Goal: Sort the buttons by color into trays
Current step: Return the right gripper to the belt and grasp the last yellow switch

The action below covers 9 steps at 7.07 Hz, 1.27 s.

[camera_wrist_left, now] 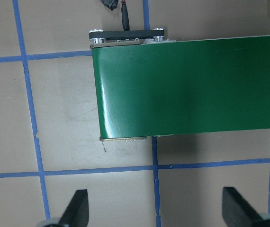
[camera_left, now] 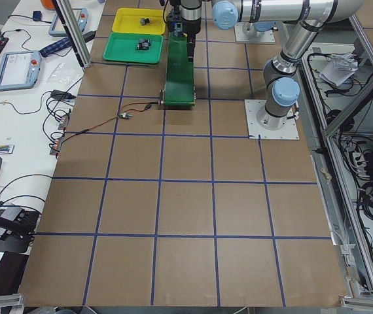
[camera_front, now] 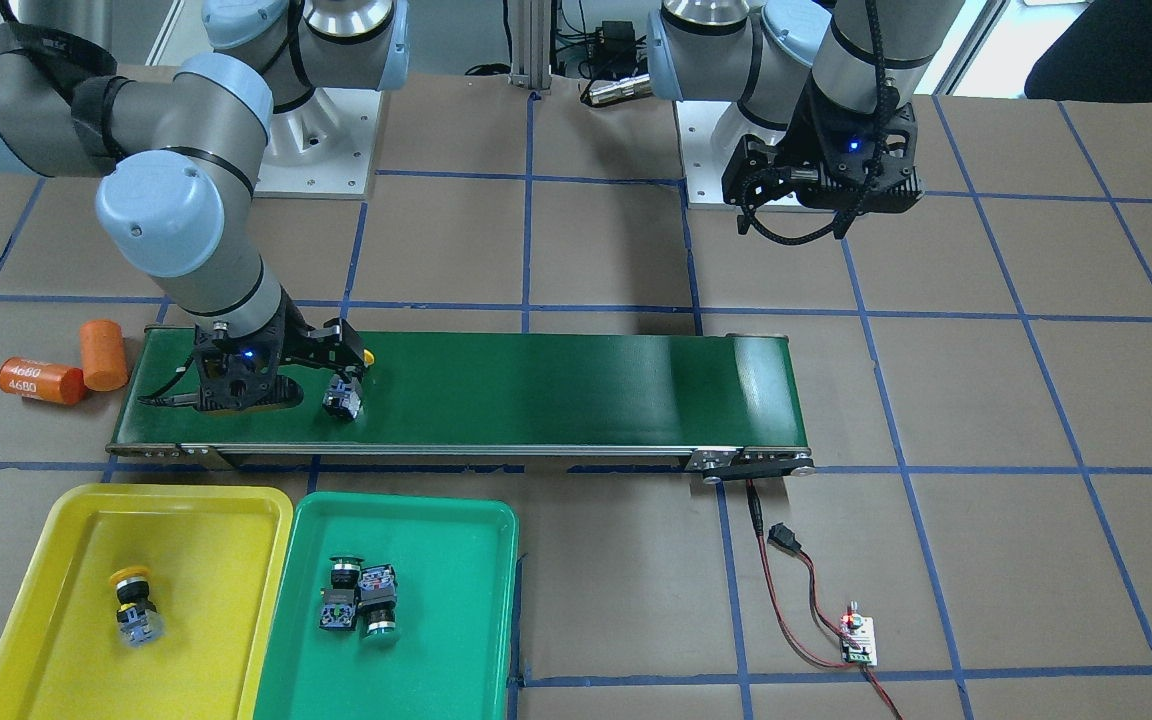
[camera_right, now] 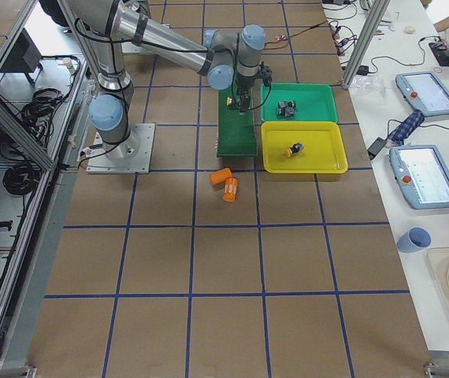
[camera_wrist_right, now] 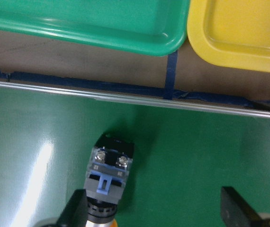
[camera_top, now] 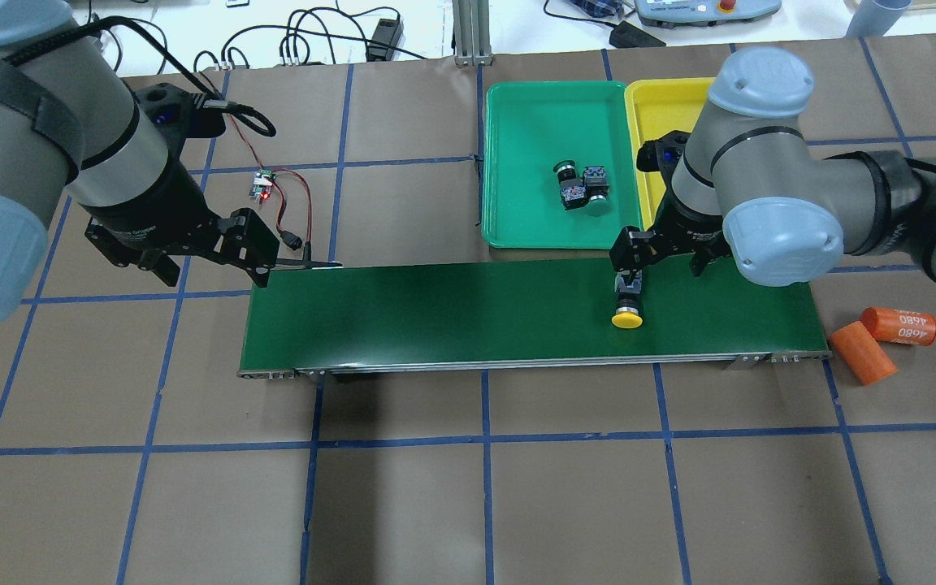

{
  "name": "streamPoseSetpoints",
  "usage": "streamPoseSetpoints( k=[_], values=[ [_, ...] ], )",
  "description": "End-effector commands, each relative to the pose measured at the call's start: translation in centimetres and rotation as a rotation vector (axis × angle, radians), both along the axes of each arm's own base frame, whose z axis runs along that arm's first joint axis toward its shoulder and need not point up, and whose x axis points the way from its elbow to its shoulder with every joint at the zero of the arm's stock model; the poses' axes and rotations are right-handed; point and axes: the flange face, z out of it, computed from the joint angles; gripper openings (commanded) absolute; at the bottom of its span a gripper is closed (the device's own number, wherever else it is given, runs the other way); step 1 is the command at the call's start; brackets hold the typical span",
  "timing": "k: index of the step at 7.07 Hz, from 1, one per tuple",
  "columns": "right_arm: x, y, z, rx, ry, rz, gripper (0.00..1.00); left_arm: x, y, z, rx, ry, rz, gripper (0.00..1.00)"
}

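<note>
A yellow-capped button (camera_top: 626, 311) lies on its side on the belt, also in the right wrist view (camera_wrist_right: 107, 170). My right gripper (camera_top: 630, 264) hangs open just above it, the button close to one finger (camera_wrist_right: 78, 208). A second yellow button (camera_front: 133, 603) lies in the yellow tray (camera_front: 186, 497). Two green buttons (camera_front: 341, 598) (camera_front: 377, 603) lie together in the green tray (camera_front: 456, 600). My left gripper (camera_wrist_left: 155, 210) is open and empty, above the table off the belt's other end.
The dark-green conveyor belt (camera_front: 556, 390) runs across the table behind the trays. Two orange cylinders (camera_front: 41, 380) (camera_front: 104, 354) lie off its end near my right arm. A small controller board (camera_front: 858, 640) with red wires lies by the belt's other end.
</note>
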Motion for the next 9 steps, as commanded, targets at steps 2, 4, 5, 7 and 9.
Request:
streamPoseSetpoints(
  k=[2, 4, 5, 7, 9],
  values=[
    [0.4, -0.3, -0.8, -0.001, 0.0, 0.01, 1.0, 0.0, 0.0, 0.0, -0.002, 0.0, 0.002, 1.0],
    [0.3, -0.6, -2.7, 0.02, 0.0, 0.017, 0.71, 0.0, 0.0, 0.1, -0.004, 0.0, 0.0, 1.0],
    [0.3, -0.5, -3.5, 0.035, 0.004, 0.022, 0.51, 0.0, 0.0, 0.1, -0.004, 0.0, 0.002, 1.0],
    [0.1, -0.7, -3.4, 0.031, 0.013, 0.026, 0.25, 0.0, 0.0, 0.1, -0.004, 0.0, 0.002, 1.0],
    [-0.5, -3.4, -1.6, -0.029, 0.014, 0.029, 0.25, 0.0, 0.0, 0.1, -0.004, 0.0, 0.002, 1.0]
  ],
)
